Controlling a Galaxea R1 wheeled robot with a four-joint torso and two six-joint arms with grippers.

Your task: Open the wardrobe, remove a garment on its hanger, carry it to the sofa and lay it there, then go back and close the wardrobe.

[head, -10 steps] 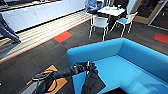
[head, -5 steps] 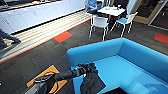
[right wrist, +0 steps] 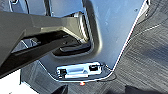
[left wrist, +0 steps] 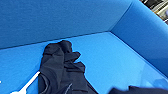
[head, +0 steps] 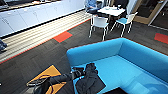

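The black garment (head: pixel 90 81) lies crumpled on the seat of the blue sofa (head: pixel 130 70), near its left end. My left arm reaches in from the lower left, and my left gripper (head: pixel 79 73) sits at the garment's near edge, by the sofa's low side. In the left wrist view the garment (left wrist: pixel 62 70) spreads over the sofa seat (left wrist: pixel 112 57). A thin white piece of the hanger (left wrist: pixel 26 86) sticks out from under the fabric. The right wrist view shows the robot's own grey body and carpet.
White chairs (head: pixel 100 22) and a small white table (head: pixel 111 10) stand beyond the sofa, with a person (head: pixel 91 6) seated there. White cabinets (head: pixel 32 15) line the far left wall. An orange floor patch (head: pixel 47 73) lies beside the sofa's left end.
The garment has settled lower and flatter onto the sofa seat, with the left arm still at its edge. The head view has not shifted.
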